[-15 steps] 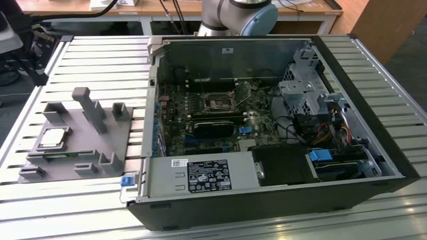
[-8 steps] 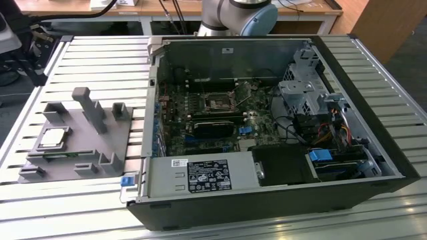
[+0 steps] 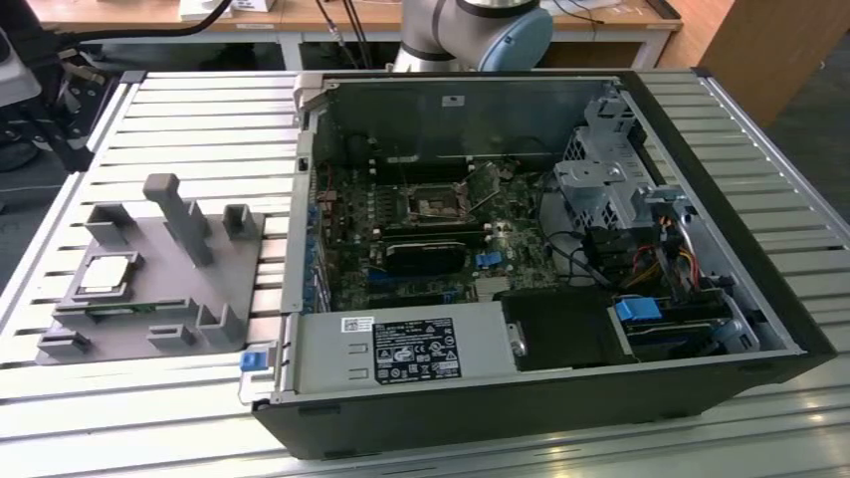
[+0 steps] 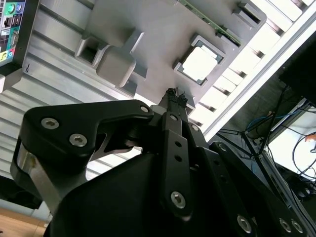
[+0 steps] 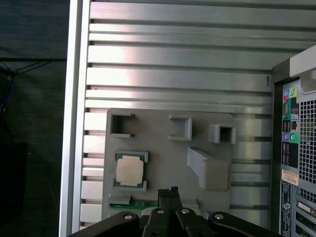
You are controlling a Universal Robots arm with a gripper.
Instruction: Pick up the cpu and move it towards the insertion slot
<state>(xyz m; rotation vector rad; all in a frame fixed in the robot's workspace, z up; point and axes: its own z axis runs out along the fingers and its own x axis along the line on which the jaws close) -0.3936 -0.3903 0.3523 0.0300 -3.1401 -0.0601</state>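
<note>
The exterior view looks down at a slant from in front of the open computer case (image 3: 531, 249), taking in the grey holder tray (image 3: 146, 289) beside it at some distance. Both wrist views look from above past the gripper (image 5: 170, 190) (image 4: 176, 91) at that same holder tray (image 5: 163, 163) (image 4: 148, 34), much nearer, the first straight down, the second obliquely.

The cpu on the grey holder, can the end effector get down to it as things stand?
Probably yes. The cpu lies face up in its pocket on the grey holder with nothing over it, and the end effector, fingers together, hangs above the holder just beside it. The tall post stands off to the other side.
</note>
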